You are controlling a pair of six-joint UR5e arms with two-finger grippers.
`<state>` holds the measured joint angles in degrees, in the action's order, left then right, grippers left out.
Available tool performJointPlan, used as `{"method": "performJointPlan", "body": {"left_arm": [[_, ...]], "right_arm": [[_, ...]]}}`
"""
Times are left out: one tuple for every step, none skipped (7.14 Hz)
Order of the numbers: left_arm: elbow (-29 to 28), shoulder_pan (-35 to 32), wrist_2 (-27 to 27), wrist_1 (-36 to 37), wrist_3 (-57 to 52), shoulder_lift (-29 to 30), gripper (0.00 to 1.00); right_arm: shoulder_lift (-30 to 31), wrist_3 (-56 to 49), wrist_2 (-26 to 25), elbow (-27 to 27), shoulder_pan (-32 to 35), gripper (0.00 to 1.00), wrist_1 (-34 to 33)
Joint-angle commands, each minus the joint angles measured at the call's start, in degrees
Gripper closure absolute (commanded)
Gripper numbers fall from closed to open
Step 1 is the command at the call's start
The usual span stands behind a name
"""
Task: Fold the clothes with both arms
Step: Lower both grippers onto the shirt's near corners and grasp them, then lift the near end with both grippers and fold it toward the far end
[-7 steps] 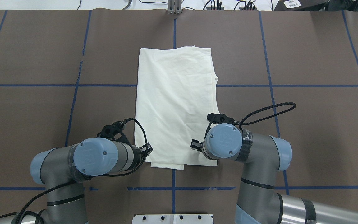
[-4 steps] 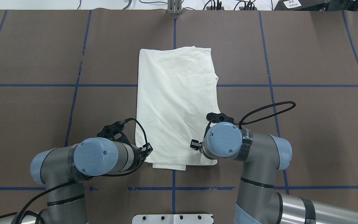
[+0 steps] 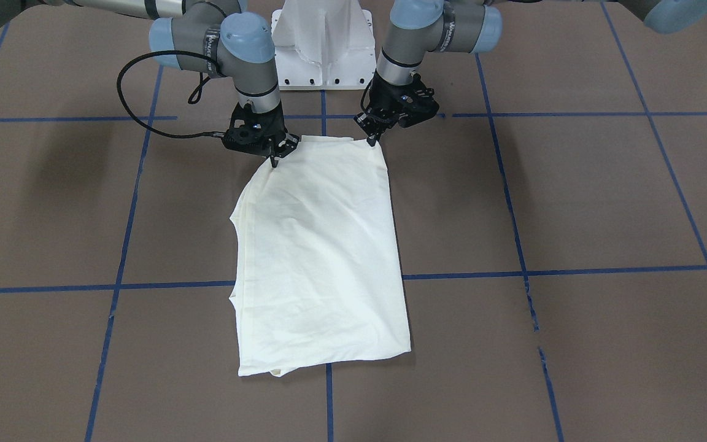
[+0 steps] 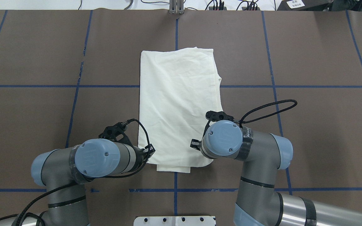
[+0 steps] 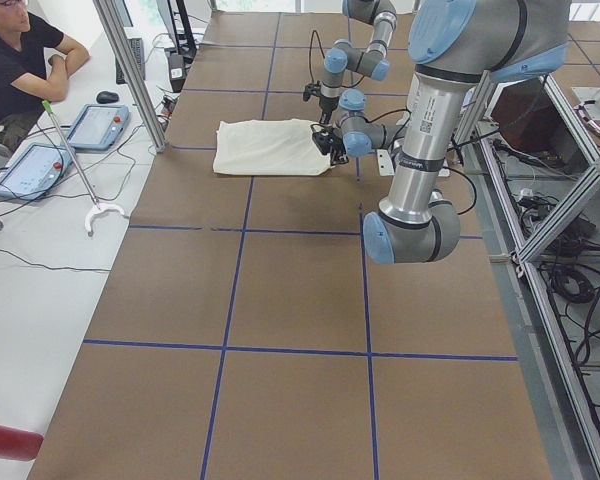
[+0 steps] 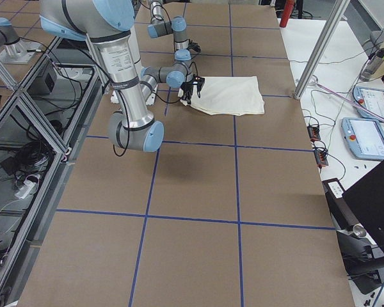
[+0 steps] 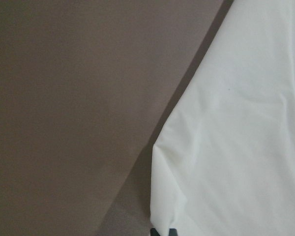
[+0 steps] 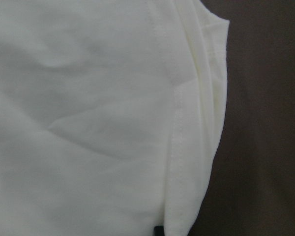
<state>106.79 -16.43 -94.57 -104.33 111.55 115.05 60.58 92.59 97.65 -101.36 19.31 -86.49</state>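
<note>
The cream shirt (image 4: pixel 178 103) lies folded into a long rectangle on the brown table, plain back up, with no print showing. It also shows in the front-facing view (image 3: pixel 323 258). My left gripper (image 3: pixel 370 141) is shut on the shirt's near corner on my left side. My right gripper (image 3: pixel 274 161) is shut on the near corner on my right side. Both near corners are pinched and slightly raised. In the overhead view both wrists hide the fingertips. The wrist views show cream fabric close up, in the left one (image 7: pixel 236 123) and in the right one (image 8: pixel 88 123).
The white pedestal base (image 3: pixel 323 43) stands just behind the shirt's near edge. Blue tape lines (image 4: pixel 176 31) grid the brown table. A seated operator (image 5: pixel 20 60) and teach pendants (image 5: pixel 30 168) are off the table's far side, beyond a metal post (image 5: pixel 130 70).
My right wrist has shifted a little left and away from the base, drawing the near right corner of the shirt inward. The left arm has barely moved.
</note>
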Motion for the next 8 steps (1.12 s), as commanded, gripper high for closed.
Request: {"method": "performJointPlan", "body": {"left_arm": [[0.70,0.00,0.09,0.00,0.07,0.00,1.00],[2.71,0.35,0.26,0.00,0.15,-0.43,1.00],[5.95,3.57,0.52,0.00,0.24,-1.31,1.00],[8.24,5.69,0.61,0.09,0.42,-2.62,1.00],[9.39,7.54,0.61,0.09,0.85,-2.72,1.00],[11.41,9.56,0.70,1.83,0.94,-2.72,1.00],[14.73,11.32,0.70,5.76,1.03,-2.72,1.00],[15.99,11.42,0.62,6.67,1.03,-2.37,1.00]], "right_arm": [[-0.11,0.66,0.00,-0.50,0.11,1.00,0.53],[0.24,0.49,0.26,-1.20,0.20,1.00,0.62],[1.98,0.14,1.39,-4.60,0.38,1.00,0.62],[6.00,-0.13,4.36,-10.64,0.29,1.00,0.62],[8.22,-0.04,7.52,-14.96,0.20,1.00,0.62],[8.41,-0.04,8.60,-15.53,-0.93,1.00,0.62],[8.33,0.22,8.70,-15.27,-2.42,1.00,0.62],[7.89,0.31,8.61,-14.66,-3.30,1.00,0.62]]}}
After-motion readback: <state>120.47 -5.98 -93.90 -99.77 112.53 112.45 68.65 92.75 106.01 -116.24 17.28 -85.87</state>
